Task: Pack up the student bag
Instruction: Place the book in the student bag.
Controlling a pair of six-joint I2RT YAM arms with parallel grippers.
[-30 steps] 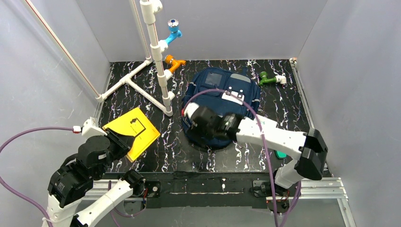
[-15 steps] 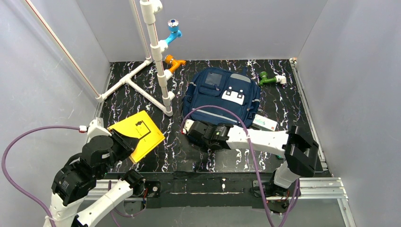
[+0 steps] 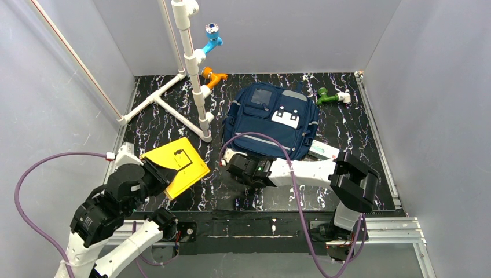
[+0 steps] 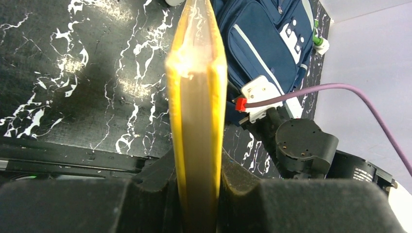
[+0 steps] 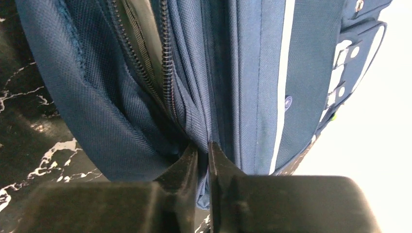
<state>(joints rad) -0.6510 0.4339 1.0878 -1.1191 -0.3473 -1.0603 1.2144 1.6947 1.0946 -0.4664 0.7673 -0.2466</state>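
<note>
The right arm has pulled back from above the student bag (image 3: 272, 119) and dropped to its near rim, and the right gripper (image 3: 243, 165) has gone from spread wide to pinched. The right wrist view shows the right gripper (image 5: 203, 148) nipping a fold of navy fabric just beside the zip teeth of the student bag (image 5: 248, 73). With the arm out of the way, a small white box (image 3: 324, 152) shows at the bag's 4 o'clock. The left arm has carried the yellow book (image 3: 176, 165) a little closer to the bag.

The bag lies flat, front pockets up, slightly toward 1 o'clock of the table's (image 3: 243, 197) middle, with the right gripper at its 7 o'clock edge. The left gripper (image 3: 153, 174) is clamped on the book's near end. In the left wrist view the yellow book (image 4: 197, 111) stands edge-on between the jaws of the left gripper (image 4: 197, 194), aimed at the student bag (image 4: 257, 43) at 1 o'clock.

This looks like the opening being held so that the book can go in, though how wide the mouth gapes cannot be told.

No writing can be read. The bag's white patch carries only black dots, the book cover a dark line figure, and the box's print is too small
</note>
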